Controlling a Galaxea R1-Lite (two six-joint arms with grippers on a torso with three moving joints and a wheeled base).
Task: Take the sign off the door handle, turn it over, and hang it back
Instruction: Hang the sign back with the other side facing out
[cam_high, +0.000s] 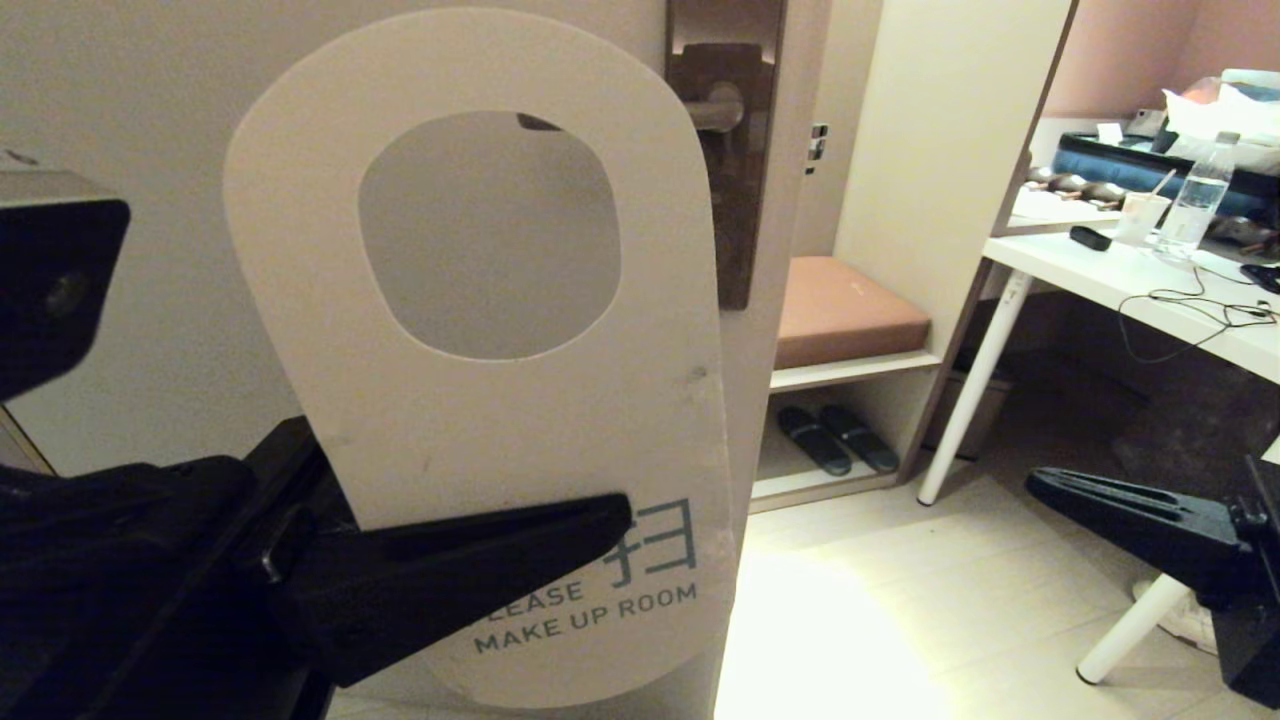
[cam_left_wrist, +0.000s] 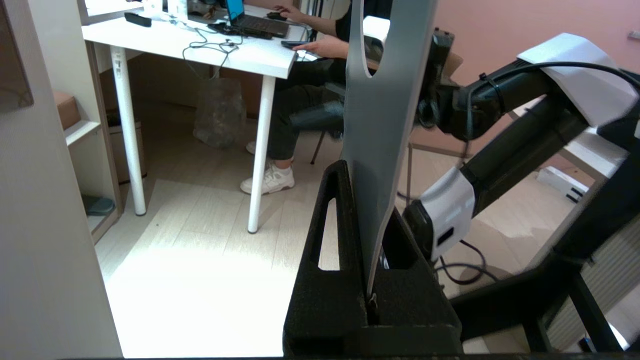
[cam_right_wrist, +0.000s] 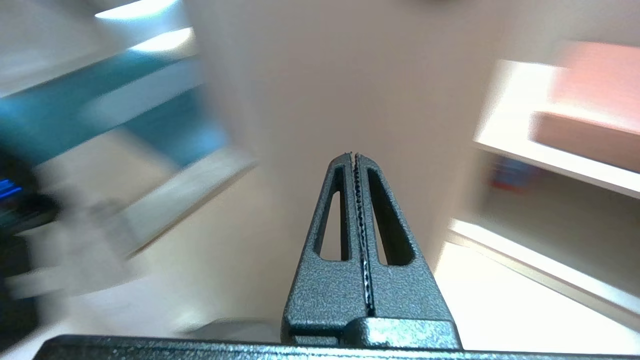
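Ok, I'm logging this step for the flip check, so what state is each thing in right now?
sign: off the handle, upright, off-white "MAKE UP ROOM" face toward the head camera.
door handle: bare, nothing hanging on it.
left gripper: shut on the sign's lower part.
right gripper: shut, empty, low on the right, away from the door.

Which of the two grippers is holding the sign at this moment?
The left gripper: its jaws are clamped on the lower part of the sign. The right gripper is low beside the white desk, jaws shut on nothing.
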